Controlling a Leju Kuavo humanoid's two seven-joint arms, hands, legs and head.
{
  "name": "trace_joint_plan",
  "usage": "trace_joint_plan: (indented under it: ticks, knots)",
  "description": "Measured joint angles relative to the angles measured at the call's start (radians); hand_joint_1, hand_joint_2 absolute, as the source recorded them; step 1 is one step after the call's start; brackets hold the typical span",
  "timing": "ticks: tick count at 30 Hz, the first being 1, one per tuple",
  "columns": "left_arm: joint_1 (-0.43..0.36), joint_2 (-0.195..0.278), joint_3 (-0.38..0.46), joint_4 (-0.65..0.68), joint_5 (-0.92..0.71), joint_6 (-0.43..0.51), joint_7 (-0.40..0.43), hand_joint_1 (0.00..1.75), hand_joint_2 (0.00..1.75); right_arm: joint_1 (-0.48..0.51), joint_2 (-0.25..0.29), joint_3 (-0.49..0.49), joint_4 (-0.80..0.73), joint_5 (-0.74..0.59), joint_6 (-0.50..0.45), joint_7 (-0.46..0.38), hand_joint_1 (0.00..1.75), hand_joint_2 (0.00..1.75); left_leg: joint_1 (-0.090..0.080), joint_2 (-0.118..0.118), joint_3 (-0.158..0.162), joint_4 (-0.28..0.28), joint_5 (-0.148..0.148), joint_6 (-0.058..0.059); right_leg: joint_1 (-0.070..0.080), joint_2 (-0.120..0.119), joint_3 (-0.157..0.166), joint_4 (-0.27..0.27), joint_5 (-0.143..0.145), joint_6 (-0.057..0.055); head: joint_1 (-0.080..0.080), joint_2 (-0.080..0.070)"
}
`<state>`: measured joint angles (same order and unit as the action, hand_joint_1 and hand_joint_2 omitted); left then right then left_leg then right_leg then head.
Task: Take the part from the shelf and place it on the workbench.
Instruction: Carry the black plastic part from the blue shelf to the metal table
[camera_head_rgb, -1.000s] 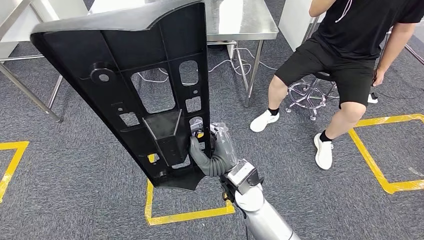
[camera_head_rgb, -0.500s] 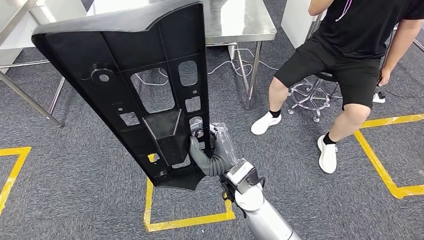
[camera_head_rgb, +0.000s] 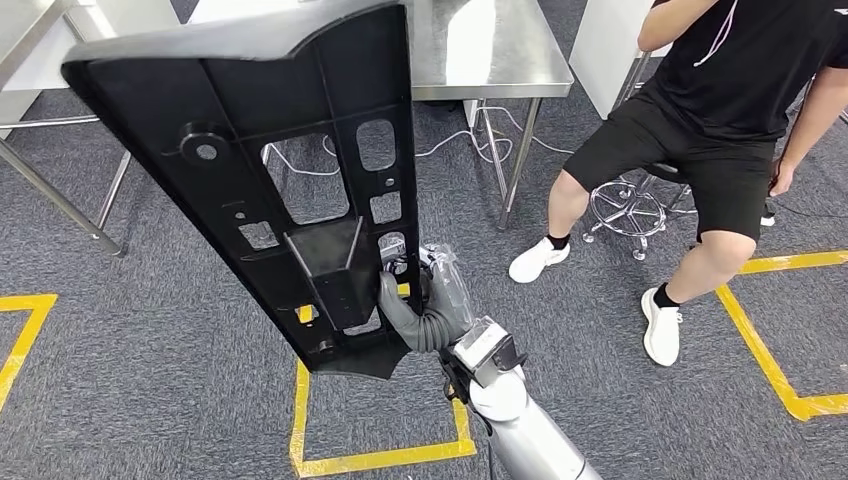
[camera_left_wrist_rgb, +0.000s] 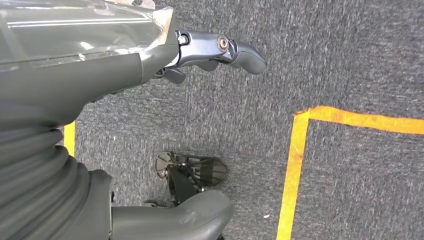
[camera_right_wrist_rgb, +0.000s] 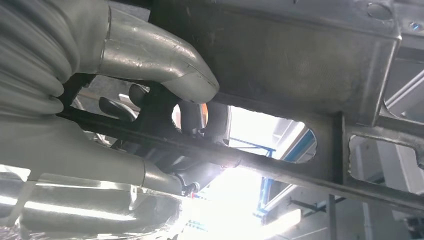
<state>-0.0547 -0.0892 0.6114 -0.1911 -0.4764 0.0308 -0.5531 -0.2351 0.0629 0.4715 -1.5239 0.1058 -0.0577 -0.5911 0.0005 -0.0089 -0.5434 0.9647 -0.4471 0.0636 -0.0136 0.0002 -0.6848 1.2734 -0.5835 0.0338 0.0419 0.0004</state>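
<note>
The part (camera_head_rgb: 270, 170) is a long black plastic panel with ribs and several cut-outs, held upright and tilted in front of me. My right hand (camera_head_rgb: 425, 305) grips its lower end, thumb wrapped over a rib beside the boxy socket. In the right wrist view the thumb (camera_right_wrist_rgb: 150, 55) presses on the part (camera_right_wrist_rgb: 300, 65) and the darker fingers curl behind a bar. My left hand (camera_left_wrist_rgb: 90, 75) hangs over the carpet with its fingers apart and nothing in it.
A steel table (camera_head_rgb: 480, 50) stands ahead, behind the part. To the right a person (camera_head_rgb: 720, 90) in black sits on a wheeled stool (camera_head_rgb: 630, 205), feet on the carpet. Yellow tape (camera_head_rgb: 380, 455) marks squares on the grey floor. Cables lie under the table.
The whole picture has shifted: table, person and tape lines slid rightward and down, so the camera moved. The part stays in my right hand's grip as before.
</note>
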Motion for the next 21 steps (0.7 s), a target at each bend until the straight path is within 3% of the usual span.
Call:
trace_joint_plan:
  ticks: [1,3,4,6,8,10,11,13,15,16,17,19,21]
  knots:
    - [0.001,-0.001,0.000,0.000,-0.001,0.001,0.000,0.00,1.75,0.002,-0.002,0.000,0.000,0.000,0.000,0.000,1.73,1.75,0.001,-0.002,0.008,0.000,-0.007,-0.003,-0.001,0.000,-0.008,-0.013,0.014,0.009,0.000,0.000]
    - [0.002,-0.002,0.000,0.000,-0.004,0.002,0.000,0.00,1.75,0.003,-0.004,0.000,0.000,0.000,0.000,0.000,1.73,1.75,0.002,-0.006,0.028,0.003,-0.025,-0.012,-0.007,-0.001,0.026,-0.139,0.094,0.031,0.001,0.000]
    - [0.001,-0.003,0.001,0.000,-0.004,0.003,0.000,0.00,1.75,0.003,-0.004,0.000,0.001,0.000,0.000,0.000,1.73,1.75,0.002,-0.007,0.037,0.006,-0.035,-0.018,-0.008,-0.001,0.046,-0.204,0.126,0.033,0.000,0.000]
    - [0.000,-0.003,0.002,0.000,-0.005,0.004,0.000,0.00,1.75,0.003,-0.006,0.000,0.004,0.000,-0.001,0.000,1.73,1.75,0.000,-0.008,0.042,0.010,-0.052,-0.031,-0.006,-0.003,0.068,-0.272,0.151,0.012,0.001,0.000]
    - [0.000,-0.003,0.003,0.000,-0.005,0.005,0.000,0.00,1.75,0.004,-0.006,0.000,0.005,0.000,-0.002,0.001,1.73,1.75,0.001,-0.007,0.046,0.016,-0.060,-0.043,-0.006,-0.002,0.077,-0.274,0.145,-0.017,0.001,0.000]
    - [0.000,-0.002,0.003,0.000,-0.005,0.005,0.000,0.00,1.75,0.003,-0.005,-0.001,0.005,0.000,-0.003,0.001,1.73,1.75,0.005,-0.002,0.039,0.047,-0.070,-0.053,-0.011,0.001,0.095,-0.277,0.144,-0.033,-0.001,0.000]
    - [-0.002,-0.002,0.003,0.000,-0.006,0.005,-0.001,0.00,1.75,0.002,-0.004,-0.002,0.005,0.001,-0.003,0.000,1.73,1.75,0.008,0.000,0.019,0.086,-0.081,-0.058,-0.013,0.001,0.104,-0.278,0.139,-0.040,-0.001,0.000]
    - [-0.002,-0.003,0.003,0.000,-0.007,0.005,-0.001,0.00,1.75,0.002,-0.003,-0.002,0.005,0.002,-0.003,0.000,1.73,1.75,0.012,0.005,-0.062,0.216,-0.126,-0.069,-0.013,0.000,0.118,-0.278,0.127,-0.049,-0.003,0.000]
    - [0.000,-0.003,0.003,0.000,-0.007,0.005,-0.002,0.00,1.75,0.006,-0.003,-0.002,0.005,0.002,-0.004,0.000,1.73,1.75,0.015,0.006,-0.143,0.310,-0.162,-0.076,-0.012,0.001,0.131,-0.278,0.113,-0.050,-0.003,0.000]
    - [0.002,-0.003,0.004,0.000,-0.007,0.005,-0.002,0.00,1.75,0.008,-0.003,-0.002,0.006,0.002,-0.004,0.001,1.73,1.75,0.016,0.006,-0.159,0.307,-0.153,-0.075,-0.012,0.002,0.141,-0.278,0.105,-0.049,-0.003,0.000]
    - [0.002,-0.003,0.004,0.000,-0.007,0.005,-0.002,0.00,1.75,0.010,-0.003,-0.002,0.006,0.002,-0.005,0.000,1.73,1.75,0.016,0.006,-0.158,0.270,-0.122,-0.073,-0.012,0.003,0.153,-0.278,0.097,-0.047,-0.003,0.000]
    - [0.002,-0.003,0.004,0.001,-0.007,0.006,-0.001,0.00,1.75,0.010,-0.002,-0.002,0.006,0.002,-0.005,0.000,1.73,1.75,0.015,0.007,-0.121,0.139,-0.024,-0.063,-0.012,0.004,0.177,-0.279,0.078,-0.041,-0.003,0.000]
    - [0.002,-0.002,0.005,0.001,-0.007,0.007,0.000,0.00,1.75,0.009,-0.001,-0.002,0.006,0.002,-0.005,0.000,1.73,1.75,0.007,0.009,-0.095,0.060,0.008,-0.050,-0.009,0.005,0.189,-0.284,0.062,-0.030,-0.003,0.000]
